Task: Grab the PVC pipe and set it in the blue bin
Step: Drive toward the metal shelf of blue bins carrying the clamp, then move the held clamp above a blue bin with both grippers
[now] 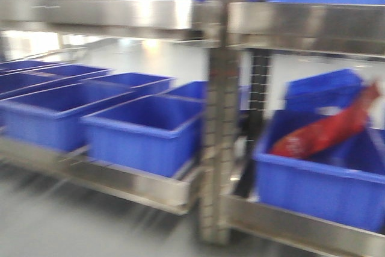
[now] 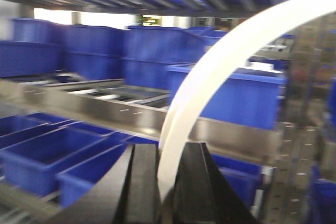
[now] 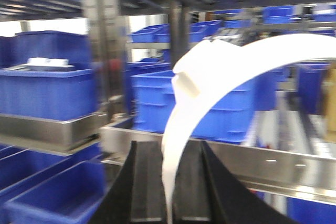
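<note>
In the left wrist view a white PVC pipe point(image 2: 210, 72) rises from between the black fingers and curves up to the right. My left gripper point(image 2: 168, 149) is shut on its lower end. The right wrist view shows a second PVC pipe strip point(image 3: 181, 140) standing up from my right gripper point(image 3: 169, 148), which is shut on it. That strip bends right across the view, with a flat tab point(image 3: 185, 83) near the top of the curve. Open blue bins point(image 1: 144, 127) sit on the steel shelf in the front view. Neither gripper appears in that view.
A steel rack post point(image 1: 218, 148) divides the shelf. The bin on the right point(image 1: 319, 185) holds a red bag point(image 1: 328, 130). More blue bins point(image 2: 231, 98) stand on shelves behind both wrists, and another steel shelf point(image 1: 120, 13) runs overhead. All views are motion-blurred.
</note>
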Motion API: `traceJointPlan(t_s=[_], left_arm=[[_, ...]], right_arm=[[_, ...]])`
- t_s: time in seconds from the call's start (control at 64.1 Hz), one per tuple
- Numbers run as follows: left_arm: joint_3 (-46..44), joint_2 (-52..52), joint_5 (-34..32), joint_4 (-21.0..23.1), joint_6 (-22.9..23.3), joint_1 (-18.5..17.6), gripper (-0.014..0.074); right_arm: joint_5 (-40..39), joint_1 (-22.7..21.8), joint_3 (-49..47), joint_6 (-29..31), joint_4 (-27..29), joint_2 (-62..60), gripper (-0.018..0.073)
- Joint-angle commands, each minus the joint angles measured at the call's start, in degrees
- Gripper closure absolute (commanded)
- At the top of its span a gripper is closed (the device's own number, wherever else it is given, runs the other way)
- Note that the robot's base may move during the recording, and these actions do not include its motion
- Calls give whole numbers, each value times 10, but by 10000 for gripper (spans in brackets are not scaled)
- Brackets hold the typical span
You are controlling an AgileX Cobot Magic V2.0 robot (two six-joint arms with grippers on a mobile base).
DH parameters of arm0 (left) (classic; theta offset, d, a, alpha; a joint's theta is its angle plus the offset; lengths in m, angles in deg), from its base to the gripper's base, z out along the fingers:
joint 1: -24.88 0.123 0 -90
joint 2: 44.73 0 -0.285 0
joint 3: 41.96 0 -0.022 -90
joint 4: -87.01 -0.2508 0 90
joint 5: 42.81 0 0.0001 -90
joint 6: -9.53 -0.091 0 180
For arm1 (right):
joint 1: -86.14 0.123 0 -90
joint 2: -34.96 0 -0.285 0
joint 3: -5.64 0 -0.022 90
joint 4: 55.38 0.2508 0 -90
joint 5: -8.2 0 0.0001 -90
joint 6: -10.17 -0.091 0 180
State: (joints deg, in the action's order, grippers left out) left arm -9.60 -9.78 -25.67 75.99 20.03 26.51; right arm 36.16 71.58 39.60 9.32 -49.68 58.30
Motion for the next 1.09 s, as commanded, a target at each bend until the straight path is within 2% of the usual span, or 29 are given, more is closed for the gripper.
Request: traceJointPlan(t_s=[0.0,1.077], left_arm=[[-1,-1,-18,0,5,0,707],[-1,-1,-18,0,5,0,707]], right_arm=[[-14,-2,0,2,-2,-1,727],[-14,-2,0,2,-1,-1,727]])
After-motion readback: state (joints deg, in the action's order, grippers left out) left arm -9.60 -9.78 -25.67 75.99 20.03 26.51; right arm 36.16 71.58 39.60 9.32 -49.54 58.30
